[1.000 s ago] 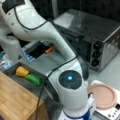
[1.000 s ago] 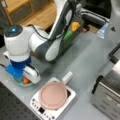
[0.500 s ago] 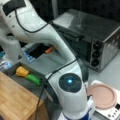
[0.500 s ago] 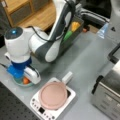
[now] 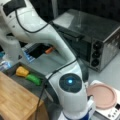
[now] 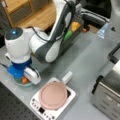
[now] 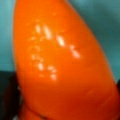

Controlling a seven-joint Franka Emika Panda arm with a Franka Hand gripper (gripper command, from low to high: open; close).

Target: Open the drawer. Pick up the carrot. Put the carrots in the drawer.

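Observation:
The drawer (image 5: 22, 80) stands open beside the light wooden top (image 5: 15, 100), with a yellow chunky item (image 5: 22, 71) and a green elongated item (image 5: 33, 79) lying in it. My gripper (image 5: 43, 51) hangs low over the teal dish, shut on the orange carrot (image 5: 49, 50), which sticks out of its dark fingers. In a front view the carrot (image 6: 85, 30) shows as a small orange spot under the gripper. The wrist view is almost filled by the carrot (image 7: 62, 65), with dark fingers at the lower corners.
A silver toaster oven (image 5: 100, 42) with black knobs stands at a front view's right. A pink pan (image 5: 103, 96) rests on a white cooktop (image 6: 53, 100). A teal dish sits under the gripper and the carrot.

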